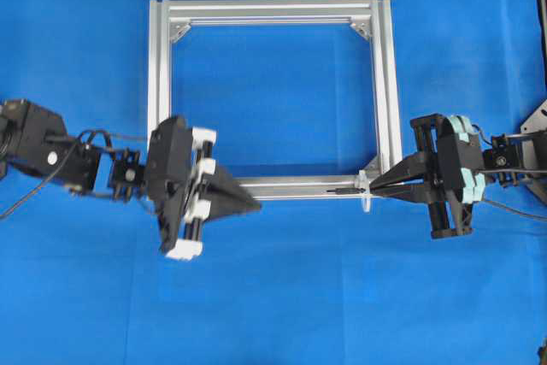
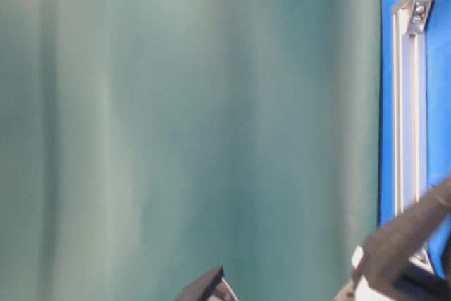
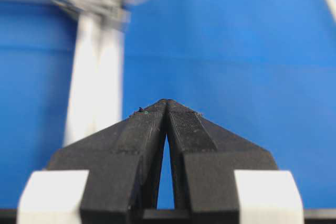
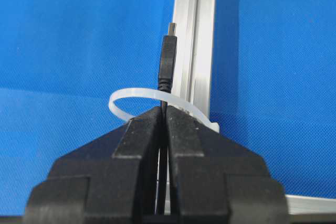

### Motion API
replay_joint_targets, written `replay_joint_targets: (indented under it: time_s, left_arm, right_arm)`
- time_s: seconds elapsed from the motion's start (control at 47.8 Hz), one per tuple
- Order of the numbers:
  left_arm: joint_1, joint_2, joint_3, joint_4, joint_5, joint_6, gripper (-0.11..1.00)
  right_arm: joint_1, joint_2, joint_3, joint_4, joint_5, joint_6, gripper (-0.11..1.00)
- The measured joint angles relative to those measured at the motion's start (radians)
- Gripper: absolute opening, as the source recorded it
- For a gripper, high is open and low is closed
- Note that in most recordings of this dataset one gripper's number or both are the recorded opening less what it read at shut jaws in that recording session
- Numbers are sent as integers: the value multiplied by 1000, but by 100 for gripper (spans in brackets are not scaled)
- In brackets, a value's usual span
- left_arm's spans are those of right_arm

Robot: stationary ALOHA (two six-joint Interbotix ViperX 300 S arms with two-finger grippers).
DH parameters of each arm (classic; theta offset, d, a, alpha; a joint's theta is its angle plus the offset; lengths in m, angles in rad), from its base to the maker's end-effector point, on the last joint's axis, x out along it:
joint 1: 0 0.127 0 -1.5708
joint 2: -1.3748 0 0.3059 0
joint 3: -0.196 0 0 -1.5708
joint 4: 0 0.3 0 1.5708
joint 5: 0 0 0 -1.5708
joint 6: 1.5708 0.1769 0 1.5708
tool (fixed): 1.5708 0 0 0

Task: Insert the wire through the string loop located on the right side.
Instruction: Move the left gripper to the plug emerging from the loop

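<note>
Overhead view, frame: a square aluminium frame [image 1: 273, 100] is laid flat on the blue cloth [image 1: 273, 297].
Overhead view, right gripper: the right gripper [image 1: 380, 187] is placed at the lower right corner of the frame, and its jaws are closed on the wire [image 1: 342, 189].
Overhead view, wire: only the short plug end is seen, lying along the lower bar and pointing to the left.
Overhead view, string loop: the string loop [image 1: 365, 194] is seen as a small white ring at the lower bar, just in front of the right fingertips, with the wire passed through it.
Overhead view, left gripper: the left gripper [image 1: 255, 206] is held at the left part of the lower bar, well apart from the plug; its jaws are pressed together and nothing is held.

Table-level view: most of the picture is covered by a blurred green surface [image 2: 190, 118]; at the right edge one frame bar [image 2: 409, 103] and dark arm parts are seen. The jaws cannot be judged here.

Left wrist view: the fingertips [image 3: 181, 119] are met at the tip, with nothing between them; a blurred bar [image 3: 97, 77] is seen behind.

Right wrist view: the wire [image 4: 167, 64] is clamped between the closed fingers [image 4: 142, 135], and its plug is standing out beyond the string loop [image 4: 126, 98], beside the bar [image 4: 194, 40].
</note>
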Motion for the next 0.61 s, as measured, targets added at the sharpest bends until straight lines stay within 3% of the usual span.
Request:
replay_joint_targets:
  time_s: [0.314, 0.607]
  left_arm:
    - [-6, 0, -11, 0, 2, 2, 0]
    - [49, 44, -153, 0, 66, 31, 0]
  right_arm:
    - [0, 0, 0, 2, 2, 0, -3]
    - [0, 0, 0, 2, 2, 0, -3]
